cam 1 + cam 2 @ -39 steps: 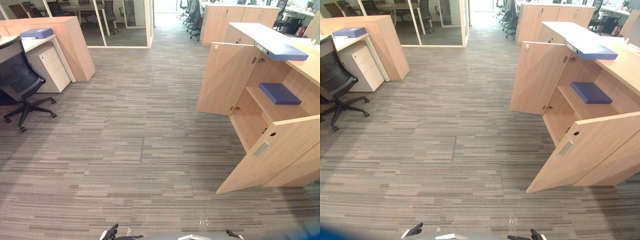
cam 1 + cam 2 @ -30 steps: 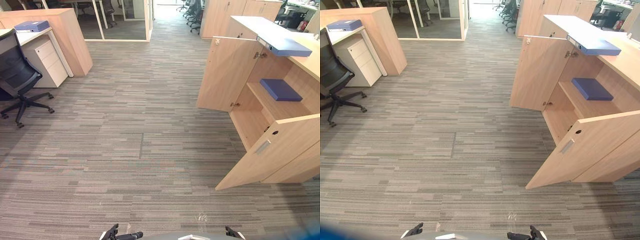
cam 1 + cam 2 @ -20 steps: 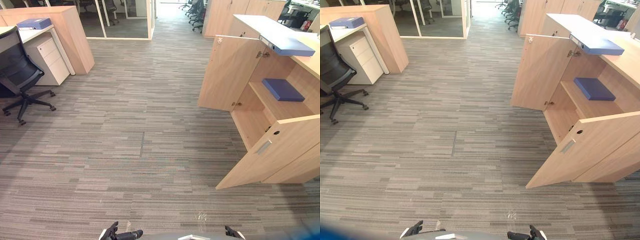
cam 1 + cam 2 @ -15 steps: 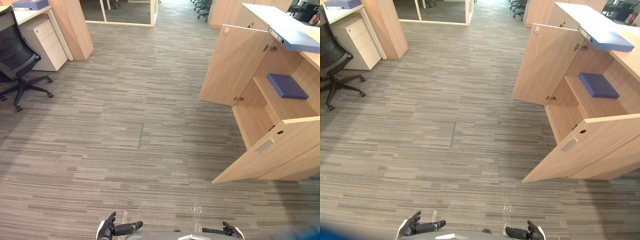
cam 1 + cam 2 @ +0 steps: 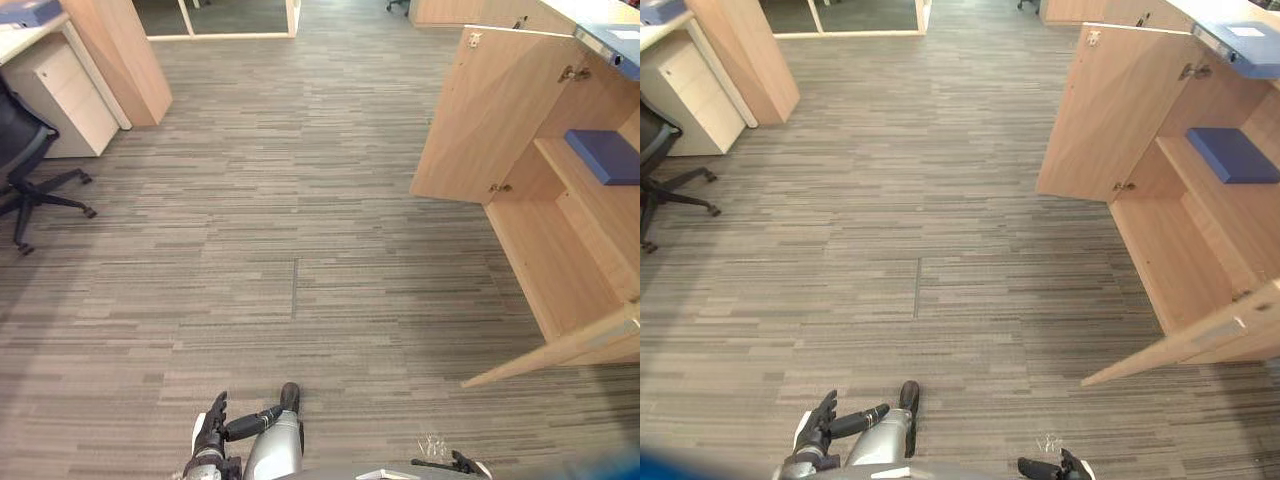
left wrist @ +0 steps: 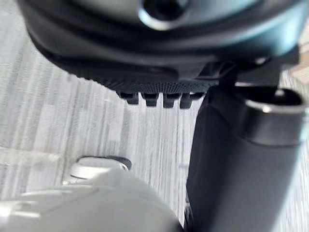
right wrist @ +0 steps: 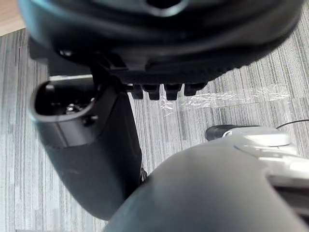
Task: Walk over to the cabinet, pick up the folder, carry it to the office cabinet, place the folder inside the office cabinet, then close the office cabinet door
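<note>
A blue folder (image 5: pixel 607 156) lies flat on the middle shelf inside the open wooden office cabinet (image 5: pixel 560 250) at the right. Another blue folder (image 5: pixel 612 42) rests on that cabinet's top. A third blue folder (image 5: pixel 26 11) lies on the desk at the far left. Both cabinet doors stand open, the far door (image 5: pixel 480 115) and the near door (image 5: pixel 560 350). My left hand (image 5: pixel 212 432) hangs low at the bottom, fingers relaxed, holding nothing. My right hand (image 5: pixel 1058 467) peeks in at the bottom right, also holding nothing; its thumb (image 7: pixel 87 145) stands apart from the fingers.
Grey striped carpet (image 5: pixel 300 250) stretches between the desk and the open cabinet. A black office chair (image 5: pixel 25 175) stands at the left beside a white drawer unit (image 5: pixel 65 95). A wooden partition (image 5: pixel 125 55) rises behind them.
The camera has moved forward and tipped down, so the open cabinet sits nearer at the right edge. My left hand now shows more fully at the bottom.
</note>
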### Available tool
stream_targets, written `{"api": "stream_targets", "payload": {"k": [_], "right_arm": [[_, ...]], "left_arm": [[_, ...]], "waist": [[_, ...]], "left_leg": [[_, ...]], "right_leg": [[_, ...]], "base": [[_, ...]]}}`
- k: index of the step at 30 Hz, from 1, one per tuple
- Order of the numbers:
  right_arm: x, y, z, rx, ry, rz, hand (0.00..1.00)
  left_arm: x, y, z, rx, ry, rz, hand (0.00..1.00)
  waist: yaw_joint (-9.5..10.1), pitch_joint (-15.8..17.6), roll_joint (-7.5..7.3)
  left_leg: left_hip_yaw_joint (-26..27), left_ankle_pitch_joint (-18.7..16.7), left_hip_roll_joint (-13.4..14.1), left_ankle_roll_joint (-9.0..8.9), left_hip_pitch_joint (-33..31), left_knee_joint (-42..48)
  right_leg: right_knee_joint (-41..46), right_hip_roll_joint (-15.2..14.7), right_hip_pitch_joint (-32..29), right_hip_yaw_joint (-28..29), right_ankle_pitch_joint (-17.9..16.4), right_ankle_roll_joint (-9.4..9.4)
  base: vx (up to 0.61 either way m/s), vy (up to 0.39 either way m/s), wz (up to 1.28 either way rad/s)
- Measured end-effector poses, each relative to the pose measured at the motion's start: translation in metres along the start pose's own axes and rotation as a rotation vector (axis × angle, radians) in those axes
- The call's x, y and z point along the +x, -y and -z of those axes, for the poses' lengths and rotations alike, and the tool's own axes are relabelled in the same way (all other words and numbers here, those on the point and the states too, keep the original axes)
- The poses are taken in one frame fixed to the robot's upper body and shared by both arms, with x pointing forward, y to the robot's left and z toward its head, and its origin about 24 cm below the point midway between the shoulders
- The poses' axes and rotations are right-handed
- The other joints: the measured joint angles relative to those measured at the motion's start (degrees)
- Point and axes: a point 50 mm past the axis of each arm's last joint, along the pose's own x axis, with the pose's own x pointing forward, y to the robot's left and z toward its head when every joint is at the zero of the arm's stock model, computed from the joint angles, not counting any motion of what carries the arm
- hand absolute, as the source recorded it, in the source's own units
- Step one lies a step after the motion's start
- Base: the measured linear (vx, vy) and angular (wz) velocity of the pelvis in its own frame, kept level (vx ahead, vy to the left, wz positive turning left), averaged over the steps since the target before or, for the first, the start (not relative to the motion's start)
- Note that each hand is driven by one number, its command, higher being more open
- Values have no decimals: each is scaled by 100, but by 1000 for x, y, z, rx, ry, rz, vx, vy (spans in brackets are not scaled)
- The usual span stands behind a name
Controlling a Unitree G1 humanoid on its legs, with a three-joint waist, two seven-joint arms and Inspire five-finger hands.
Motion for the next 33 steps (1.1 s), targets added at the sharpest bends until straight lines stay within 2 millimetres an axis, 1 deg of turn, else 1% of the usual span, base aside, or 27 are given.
{"api": "stream_targets", "payload": {"k": [2,3,4,5,6,7,8,9,10,11,12,14,16,17,18,19,20,21,22,23,25,26,28,29,30,32,33], "right_arm": [[0,-9,1,30,-4,-22,100],[0,-11,2,48,-4,-26,100],[-1,-12,2,76,2,-25,100],[-1,-12,1,97,13,-22,100],[-1,-13,-9,108,57,-20,100],[1,-15,-22,85,83,-34,100],[3,-15,-28,71,87,-33,100],[5,-15,-50,66,123,-30,100],[6,-19,-55,80,133,-35,100],[6,-25,-68,101,163,-41,100],[5,-32,-79,94,194,-48,100],[5,-36,-85,120,216,-58,100],[4,-37,-88,148,224,-61,100],[4,-37,-88,162,226,-63,100],[5,-38,-87,162,218,-61,100],[6,-37,-81,159,192,-59,100],[6,-34,-81,158,191,-54,100],[6,-32,-81,159,192,-53,100],[6,-30,-80,165,191,-52,100],[7,-26,-73,202,165,-43,100],[7,-25,-64,241,132,-38,100],[7,-19,-50,275,95,-21,100],[6,-13,-37,289,62,0,100],[6,-8,-31,338,36,23,100],[6,-8,-29,348,23,25,100],[6,-9,-28,349,14,20,100],[6,-12,-27,356,9,15,100]], "left_arm": [[1,-8,4,38,-26,-12,100],[0,-8,6,45,-38,-9,100],[-1,-10,11,81,-63,2,100],[-1,-10,12,102,-70,11,100],[-2,-11,14,138,-73,30,100],[-2,-10,13,157,-70,48,100],[-2,-9,13,159,-70,55,100],[-3,-3,15,152,-77,75,100],[-3,0,16,148,-81,82,100],[-3,3,17,143,-91,91,100],[-3,6,18,138,-109,102,100],[-3,9,21,150,-122,113,100],[-3,10,20,160,-126,119,100],[-3,11,21,174,-128,128,100],[-3,7,21,186,-133,125,100],[-7,4,32,193,-175,121,100],[-9,7,37,188,-199,124,100],[-9,9,38,183,-203,127,100],[-10,13,39,179,-204,141,100],[-12,14,45,183,-231,153,100],[-12,11,45,158,-236,139,100],[-11,10,44,92,-236,116,100],[-12,9,45,8,-235,91,100],[-11,12,41,-49,-214,83,100],[-11,12,39,-67,-207,79,100],[-9,13,33,-90,-178,71,100],[-8,13,28,-119,-154,64,100]], "waist": [[-19,-140,-212],[-19,-155,-220],[-58,-183,-260],[-90,-196,-280],[-152,-207,-285],[-173,-220,-332],[-175,-212,-321],[-160,-145,-161],[-161,-107,-101],[-132,-36,-1],[-130,35,108],[-149,115,166],[-150,173,185],[-155,204,193],[-96,229,110],[-71,186,74],[-82,146,178],[-93,92,264],[-163,26,384],[-234,-137,467],[-263,-189,385],[-293,-228,417],[-263,-226,480],[-178,-201,554],[-152,-193,542],[-71,-158,461],[-12,-119,424]], "left_leg": [[381,-234,-155,539,313,99],[505,-312,-171,633,461,77],[670,-454,-304,752,860,-95],[767,-506,-392,820,1077,-235],[854,-590,-596,954,1470,-507],[903,-653,-829,1067,1819,-676],[895,-669,-924,1115,2007,-775],[782,-691,-1004,1199,2578,-1098],[742,-691,-984,1200,2715,-1178],[707,-695,-916,1206,2906,-1271],[621,-695,-809,1205,3071,-1295],[536,-697,-740,1203,3277,-1336],[417,-800,-692,1139,3488,-1444],[402,-1060,-615,1093,3627,-1564],[404,-1098,-656,1050,3737,-1611],[386,-1336,-550,941,3910,-1611],[420,-1492,-390,903,3913,-1554],[449,-1579,-281,853,3903,-1530],[483,-1735,-11,770,3899,-1490],[453,-1763,231,667,3774,-1069],[405,-1739,323,622,3443,-155],[397,-1554,518,385,2895,1409],[292,-844,690,198,2261,3096],[279,-1048,719,163,1785,4309],[317,-1161,712,177,1658,4574],[390,-1495,495,343,1183,4704],[266,-1719,331,448,854,4281]], "right_leg": [[775,-229,-348,352,474,218],[1102,-259,-469,500,617,253],[1967,-368,-795,684,1001,396],[2507,-428,-1002,740,1250,364],[3603,-626,-1458,703,1814,145],[4816,-906,-1941,434,1920,-164],[5280,-1054,-2097,155,1835,-291],[5926,-1162,-2309,-747,1277,-391],[5948,-1107,-2353,-1025,998,-318],[5776,-909,-2416,-1390,575,-174],[5006,-573,-2393,-1827,177,58],[3604,-334,-2387,-2418,-16,100],[2210,-198,-2447,-2611,161,92],[1399,-148,-2461,-2682,539,85],[1141,-193,-2476,-2680,879,-24],[1112,-101,-2409,-2752,1440,-245],[1209,58,-2444,-2776,1290,-405],[1250,167,-2472,-2798,1185,-457],[1277,419,-2469,-2883,989,-514],[1128,711,-2382,-2957,824,-581],[892,888,-2160,-2925,815,-622],[504,1120,-1742,-2849,792,-665],[159,1408,-1309,-2529,770,-744],[26,1592,-970,-2098,732,-806],[-32,1615,-821,-1925,728,-813],[-220,1621,-439,-1335,684,-847],[-248,1564,-321,-999,653,-797]], "base": [[511,409,-65],[585,446,-78],[391,310,-55],[477,373,-47],[415,299,-21],[392,268,-7],[517,316,16],[348,181,20],[333,149,16],[279,26,16],[266,-13,30],[248,-62,43],[196,-103,46],[163,-124,37],[225,-187,16],[221,-175,-13],[260,-182,-17],[274,-151,-19],[489,-241,-11],[529,-260,-12],[526,-258,-18],[451,-214,-32],[519,-148,-94],[590,-76,-143],[574,12,-169],[401,74,-137],[366,159,-158]]}}
